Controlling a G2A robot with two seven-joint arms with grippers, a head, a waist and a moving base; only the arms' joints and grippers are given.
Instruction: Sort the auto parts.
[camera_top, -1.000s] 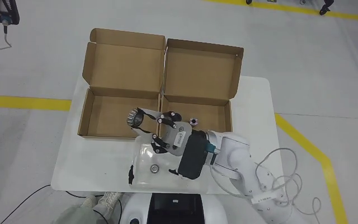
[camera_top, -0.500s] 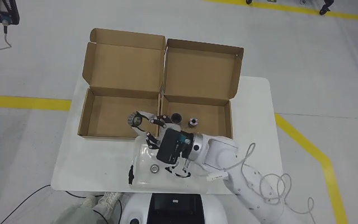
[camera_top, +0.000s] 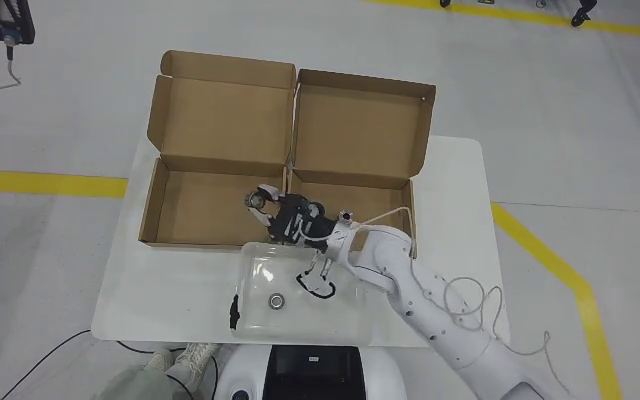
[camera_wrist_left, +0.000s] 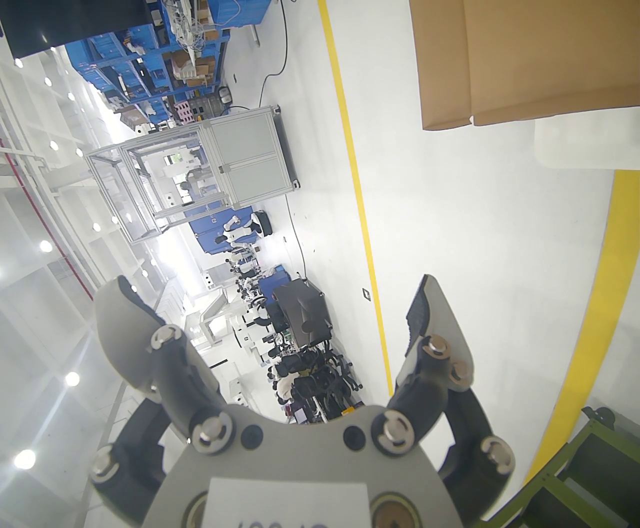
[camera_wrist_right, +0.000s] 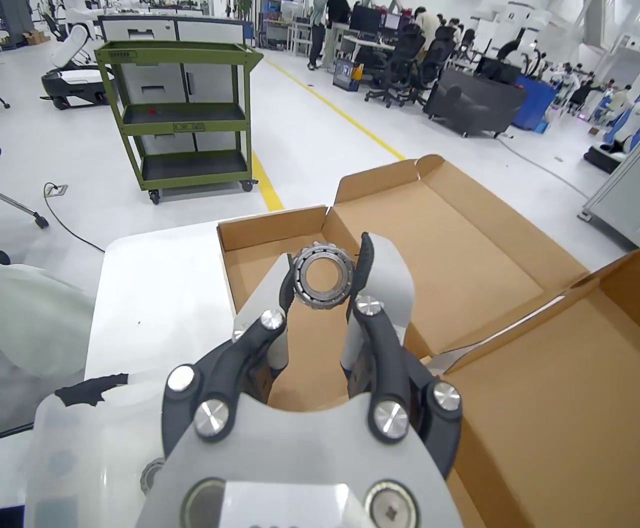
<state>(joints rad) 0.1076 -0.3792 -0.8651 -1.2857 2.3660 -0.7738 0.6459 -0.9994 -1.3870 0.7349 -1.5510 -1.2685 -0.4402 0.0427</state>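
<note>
Though well under way, not finished, judging by the layout: small silver part (camera_top: 347, 215) already down in the right box (camera_top: 380, 205), metal ring (camera_top: 275, 299) yet to be sorted in the clear tray (camera_top: 255, 275) at the table's (camera_top: 450, 200) near edge. Right gripper (camera_wrist_right: 325, 272): pinches a roller bearing (camera_wrist_right: 325, 299) by its outer rim, hangs over the right part of the left box (camera_top: 190, 208), arm stretched far and left across the tray. Left gripper (camera_wrist_left: 272, 290): spread wide, empty, aimed off at the room.

A: Silver-grey on the bearing (camera_wrist_right: 322, 280), plain brown across the left box (camera_top: 195, 205) and the right box (camera_top: 380, 205)?

B: Yes. White for the table (camera_top: 455, 190), olive green for the cart (camera_wrist_right: 180, 50), yellow for the floor stripe (camera_top: 60, 183).
</note>
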